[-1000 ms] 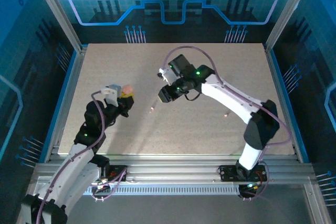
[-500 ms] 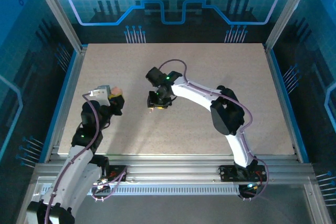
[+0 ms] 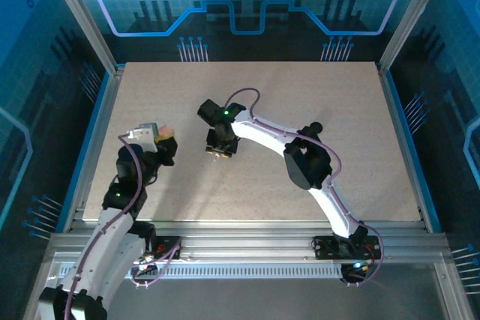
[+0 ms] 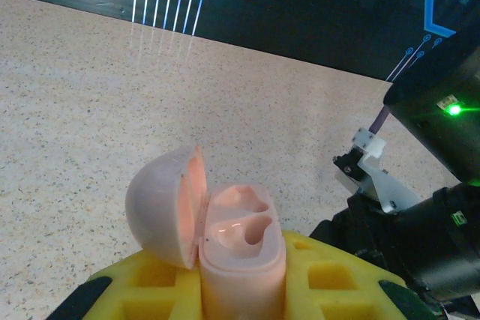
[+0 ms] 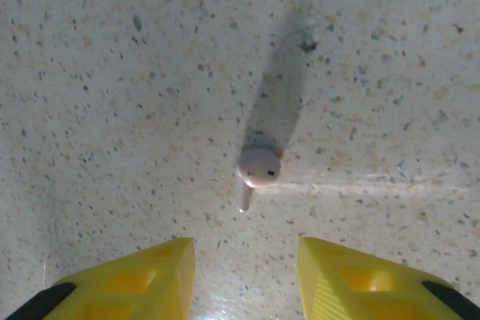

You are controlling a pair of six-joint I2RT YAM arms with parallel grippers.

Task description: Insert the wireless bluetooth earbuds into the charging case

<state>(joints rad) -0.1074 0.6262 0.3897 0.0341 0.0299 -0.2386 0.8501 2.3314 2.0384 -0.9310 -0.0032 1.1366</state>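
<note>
A pale pink charging case (image 4: 244, 237) stands upright between the yellow pads of my left gripper (image 4: 240, 294), which is shut on it. Its lid hangs open to the left and both wells are empty. From above, the case (image 3: 167, 133) sits at the tip of the left gripper (image 3: 161, 142), at the table's left. One white earbud (image 5: 257, 168) lies on the speckled table, stem toward me. My right gripper (image 5: 241, 249) hovers over it, open, with the yellow fingers (image 5: 169, 267) just short of the earbud on either side. From above, the right gripper (image 3: 219, 149) points down near the table's middle.
The right arm's black wrist (image 4: 420, 245) is close to the right of the held case. The right arm's elbow (image 3: 304, 162) bends low over the speckled table (image 3: 337, 103). Metal frame posts and blue walls (image 3: 90, 35) ring the work area.
The right arm has swung left and come down over the earbud, its jaws widening a little. The left arm drew slightly left with the case early on, then held still.
</note>
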